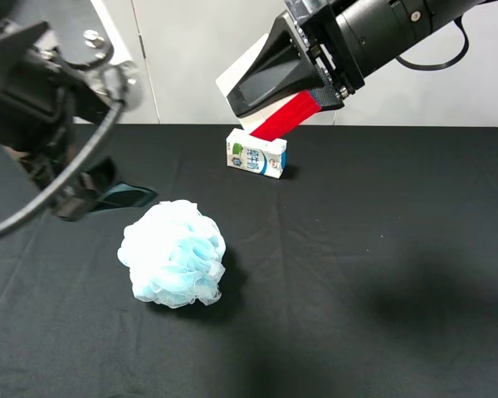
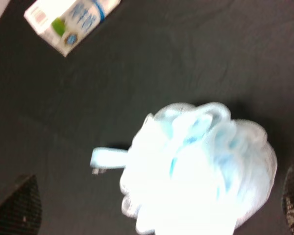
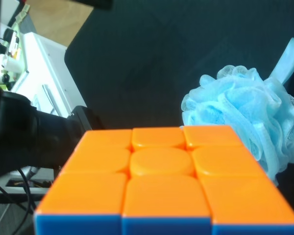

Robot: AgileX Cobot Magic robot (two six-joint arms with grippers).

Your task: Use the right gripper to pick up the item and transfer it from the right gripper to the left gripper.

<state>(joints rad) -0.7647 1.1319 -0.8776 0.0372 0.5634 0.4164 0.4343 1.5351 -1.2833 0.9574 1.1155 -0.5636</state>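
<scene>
**Right wrist cam: cube's up in the air, handoff is next**

Right claw (image 1: 278,99) is clamped on the cube (image 3: 161,176) and holds it high off the surface (image 1: 382,249), roughly above the carton (image 1: 256,156) at the back. An orange face fills the wrist cam, and a red face shows from the high cam. So the pickup looks done imo, and the transfer is not yet made.

Left claw (image 1: 106,189) hangs over on the left with its fingers (image 2: 17,208) spread wide and nothing in them, looking down at the sponge (image 2: 201,166). The two claws are well apart.

Next move, I'd guess: bring them together in mid-air and have the left one close on the cube's free faces. The right one should only let go once that grip is solid, or the cube could drop.

Surface is a black cloth, a bit creased, with the sponge and carton on it. Behind it is a plain white wall (image 1: 191,58).
</scene>
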